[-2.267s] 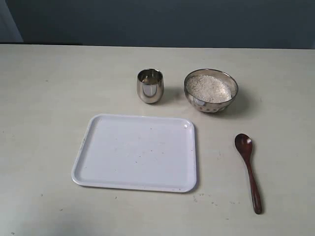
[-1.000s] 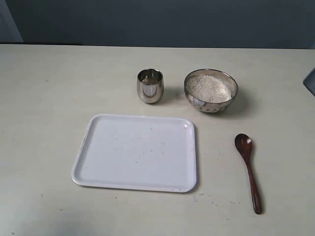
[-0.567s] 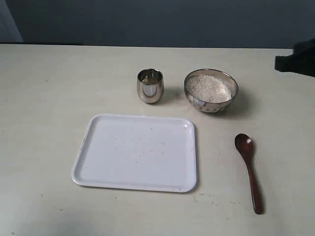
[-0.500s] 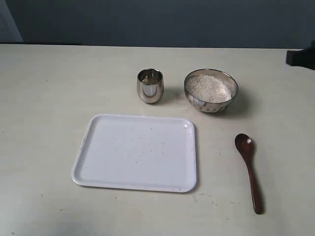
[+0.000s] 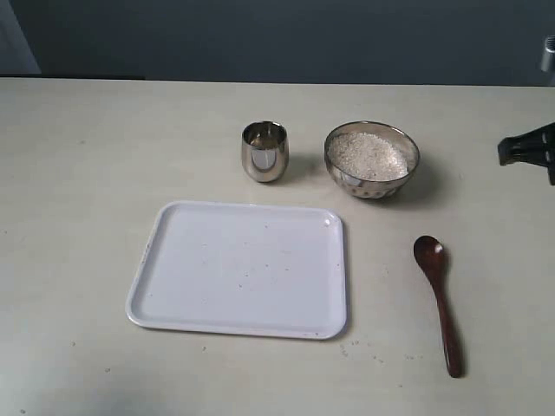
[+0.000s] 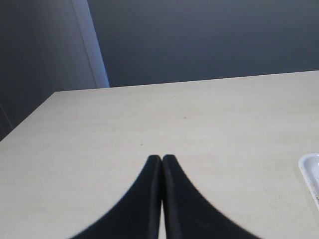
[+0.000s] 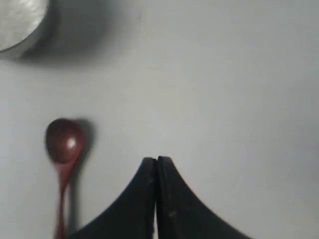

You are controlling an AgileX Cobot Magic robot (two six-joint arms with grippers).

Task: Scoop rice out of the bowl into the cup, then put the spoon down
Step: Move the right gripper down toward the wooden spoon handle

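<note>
The steel bowl [image 5: 372, 180] stands at the back right of the table, heaped with white rice [image 5: 367, 154]. Left of it stands the small steel cup [image 5: 264, 152]. The dark wooden spoon [image 5: 438, 299] lies flat on the table in front of the bowl, handle toward the near edge. My right gripper [image 5: 507, 149] hangs at the right edge, shut and empty, well apart from the spoon. In the right wrist view that gripper [image 7: 156, 160] is shut, with the spoon [image 7: 64, 144] and a bit of the bowl [image 7: 20, 22] beside it. My left gripper [image 6: 162, 158] is shut over bare table.
A white rectangular tray [image 5: 243, 269] lies in front of the cup; its corner [image 6: 310, 172] shows in the left wrist view. A few loose grains [image 5: 364, 347] lie near the tray's front right corner. A dark wall runs behind the table's far edge.
My right arm has come into the exterior view at the right edge and dropped lower. The bowl, cup, spoon and tray have not moved.
</note>
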